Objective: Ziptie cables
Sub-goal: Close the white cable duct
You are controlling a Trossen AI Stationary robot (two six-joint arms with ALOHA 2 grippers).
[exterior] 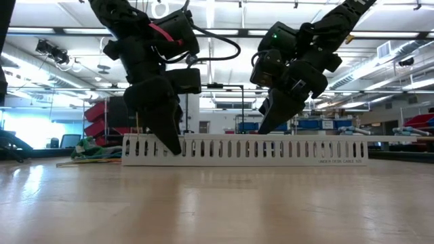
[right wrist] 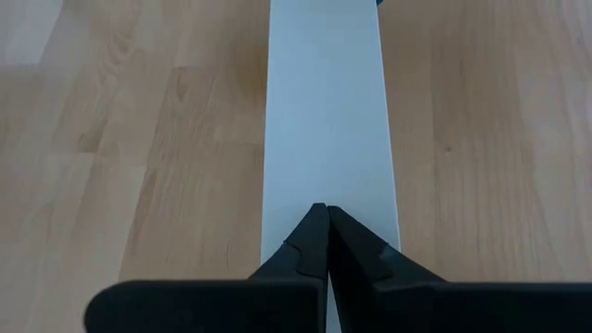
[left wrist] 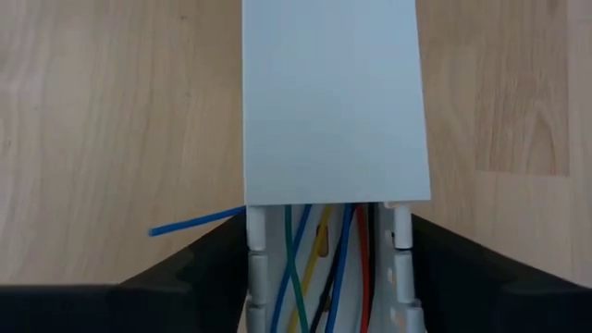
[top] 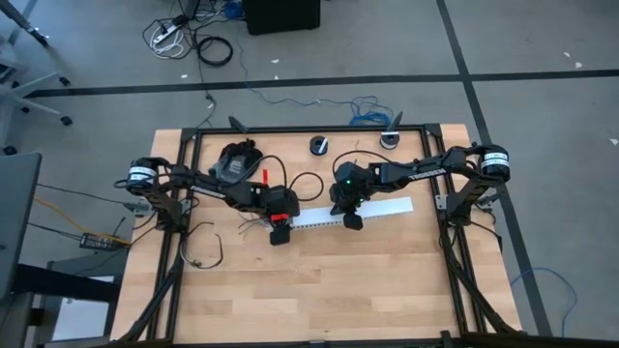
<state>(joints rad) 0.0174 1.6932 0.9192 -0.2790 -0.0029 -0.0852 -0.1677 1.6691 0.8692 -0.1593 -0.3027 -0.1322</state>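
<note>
A white slotted duct (top: 350, 214) lies flat on the wooden table, with a plain white cover (left wrist: 335, 102) on top. At its uncovered left end, coloured wires (left wrist: 319, 264) (blue, green, yellow, red, black) lie inside. A loose bundle of thin dark cables (top: 205, 253) lies on the table to the left; no module shows. My left gripper (top: 279, 230) is at the duct's left end, fingers straddling it. My right gripper (top: 350, 218) is shut, tips down on the cover near the duct's middle. My left gripper has the duct's uncovered left end (left wrist: 254, 240) between its two fingers (left wrist: 208, 273), one against each slotted side wall. It comes slanting down from above, with the fingers pointing along the duct. The duct stays flat on the table. My right gripper presses its shut fingertips (right wrist: 324, 222) down on the white cover (right wrist: 328, 120) from above, slanting. The tips sit on the cover's centre line, near the middle of the duct's length.
One blue wire (left wrist: 194, 222) sticks out sideways from the duct's open end. A black object (top: 237, 159) and two small round parts (top: 319, 145) sit near the far edge. The black frame (top: 309, 129) borders the table. Bare wood lies toward the near edge.
</note>
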